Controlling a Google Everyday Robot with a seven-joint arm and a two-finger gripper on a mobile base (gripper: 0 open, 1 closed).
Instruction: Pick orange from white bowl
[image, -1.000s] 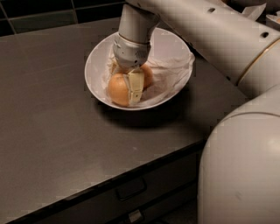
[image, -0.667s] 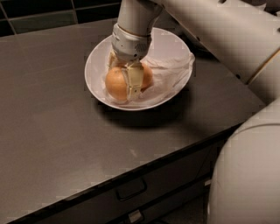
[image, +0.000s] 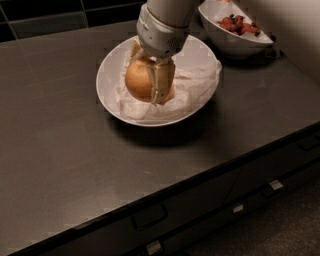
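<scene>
End effector (image: 147, 77) clasped on the orange (image: 137, 80), raised over the white bowl (image: 107, 95) over crumpled paper (image: 195, 82). Fruit likely firm, fairly heavy, roll-prone; best gripped across its widest girth.

Your claw (image: 150, 67) is raised over the white bowl (image: 107, 95). Its fingers (image: 163, 80) press on either side of the orange (image: 137, 80), one at the near right and the other at the far left. You can see crumpled paper (image: 195, 82) lining the bowl. The bowl sits on the dark worktop (image: 60, 150). A second bowl (image: 225, 44) holding red berries (image: 237, 24) stands near it, at the back right.
</scene>
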